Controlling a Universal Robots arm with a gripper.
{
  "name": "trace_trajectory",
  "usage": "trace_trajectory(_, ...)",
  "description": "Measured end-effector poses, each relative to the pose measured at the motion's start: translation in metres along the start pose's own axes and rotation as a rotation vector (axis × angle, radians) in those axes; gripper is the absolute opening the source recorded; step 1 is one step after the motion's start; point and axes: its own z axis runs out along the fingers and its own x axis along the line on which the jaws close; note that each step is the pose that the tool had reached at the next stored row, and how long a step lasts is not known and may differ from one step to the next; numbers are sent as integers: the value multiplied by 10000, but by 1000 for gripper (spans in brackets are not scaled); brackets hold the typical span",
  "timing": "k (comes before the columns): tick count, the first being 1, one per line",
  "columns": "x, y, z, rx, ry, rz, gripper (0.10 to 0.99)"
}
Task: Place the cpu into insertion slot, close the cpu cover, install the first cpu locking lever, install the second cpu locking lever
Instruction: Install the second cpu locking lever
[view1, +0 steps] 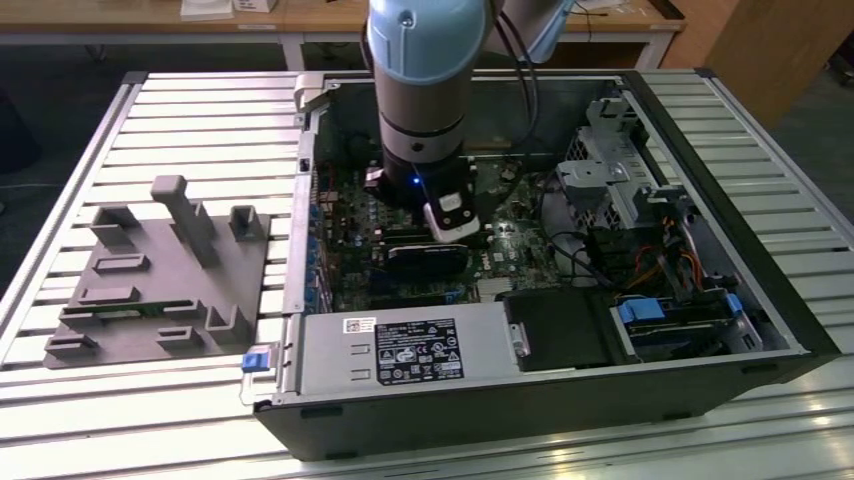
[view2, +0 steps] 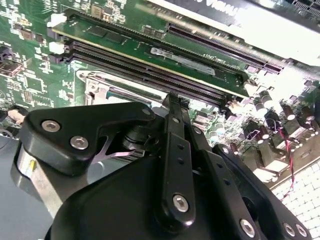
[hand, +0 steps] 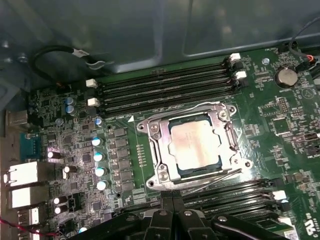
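Observation:
In the first wrist view the cpu (hand: 194, 145), a pale silvery square, lies flat in the insertion slot (hand: 145, 127). The cpu cover (hand: 162, 155), a silvery frame, lies down around it. A thin wire locking lever (hand: 210, 179) runs along the socket edge nearest my gripper, and another lever (hand: 232, 137) runs along the opposite side. My gripper (hand: 172, 196) is shut, fingertips pressed together just off that near socket edge; whether they touch the lever I cannot tell. The second wrist view shows the gripper (view2: 173, 100) from behind. In the exterior view the gripper (view1: 424, 255) reaches down into the open computer case.
Long black memory slots (hand: 165, 87) flank the socket on two sides, one bank (hand: 235, 192) beside the fingers. Blue-topped capacitors (hand: 100, 155) stand nearby. The case walls (view1: 721, 180), drive cage (view1: 607, 170) and power supply (view1: 400, 350) hem the arm in. A grey fixture block (view1: 160, 270) sits outside.

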Motion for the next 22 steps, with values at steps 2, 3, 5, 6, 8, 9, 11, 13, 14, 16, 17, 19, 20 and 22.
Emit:
trace_trajectory(2,10,-24,18,-80,22,-14,106)
trace_trajectory(3,16,-32,31,-104,28,-20,106)
trace_trajectory(5,27,-43,52,-135,40,-35,106)
trace_trajectory(6,32,-47,61,-143,44,-45,106)
trace_trajectory(8,41,-53,74,-167,56,-67,106)
trace_trajectory(9,44,-55,78,-182,62,-78,106)
trace_trajectory(11,50,-58,85,-208,73,-96,106)
trace_trajectory(13,51,-60,91,-213,79,-115,106)
trace_trajectory(14,53,-61,93,-216,82,-123,106)
trace_trajectory(16,55,-62,100,-232,91,-142,106)
trace_trajectory(17,57,-62,104,-237,95,-153,106)
trace_trajectory(19,59,-62,111,-247,104,-179,106)
trace_trajectory(20,60,-63,115,-257,110,-192,106)
trace_trajectory(22,64,-63,123,-284,124,-218,106)
